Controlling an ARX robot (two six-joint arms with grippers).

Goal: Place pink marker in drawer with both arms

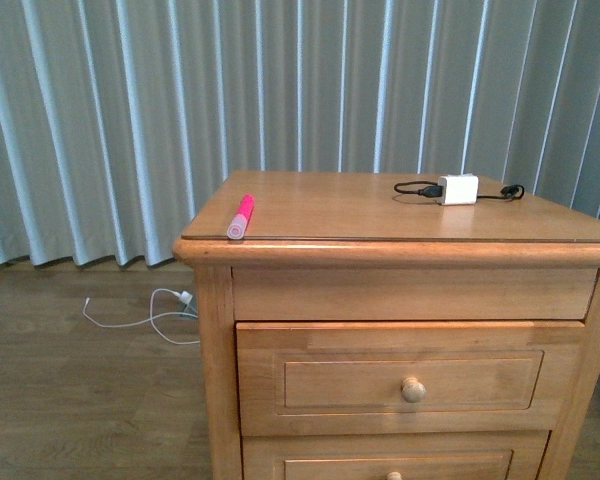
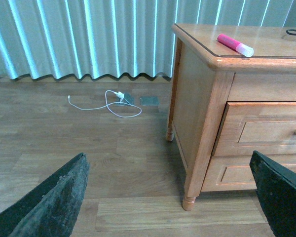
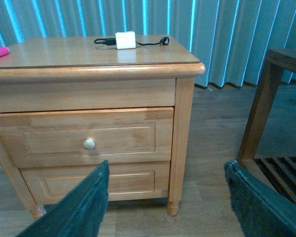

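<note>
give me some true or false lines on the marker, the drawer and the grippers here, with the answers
1. The pink marker lies on the nightstand top, near its front edge. True.
2. The drawer is pulled open. False: it is shut, its front flush with the frame.
3. The left gripper holds the marker. False: its fingers are spread apart and empty, and the marker lies on the top.
4. A white charger block with a black cable sits towards the back of the top. True.
5. A white cable lies on the floor beside the nightstand. True.
</note>
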